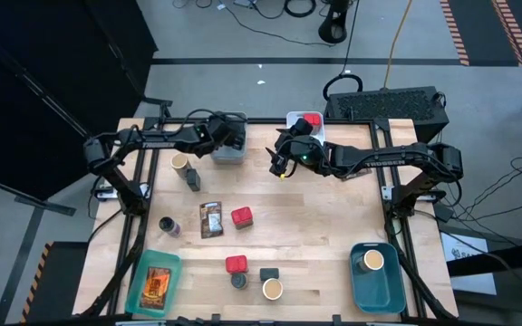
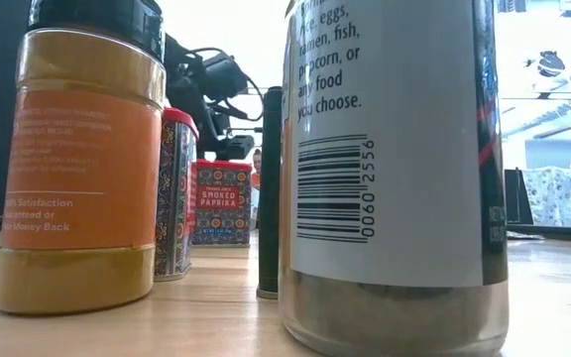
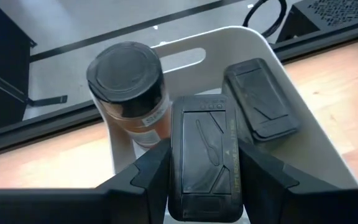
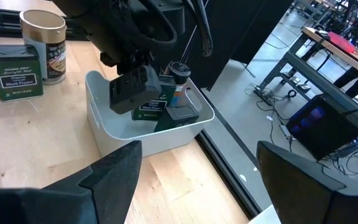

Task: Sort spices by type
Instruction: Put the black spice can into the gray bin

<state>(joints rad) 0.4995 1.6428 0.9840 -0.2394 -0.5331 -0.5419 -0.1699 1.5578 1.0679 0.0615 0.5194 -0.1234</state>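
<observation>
bins first: i see a grey bin at about 11 o'clock on the table, a white bin at 12, a teal bin at 7 and a blue bin at 5.

left gripper hangs over the grey bin; in its wrist view the fingers pinch a dark tin by its sides, lid facing the camera. in the bin with it: a second dark tin and a black-capped jar standing upright. the right wrist view shows the held tin just above the bin's contents; i cannot tell if it touches them.

right gripper is just off the white bin toward 7 o'clock, fingers spread wide, nothing between them. a red tin sits in the white bin.

a tan-topped jar and a green tin are close together near 10 o'clock. a printed packet and a red tin lie side by side near centre, a dark jar off toward 9. near 6: another red tin, a dark-capped jar, a dark tin, a tan-topped jar. one packet lies in the teal bin, one tan-topped jar stands in the blue.
</observation>
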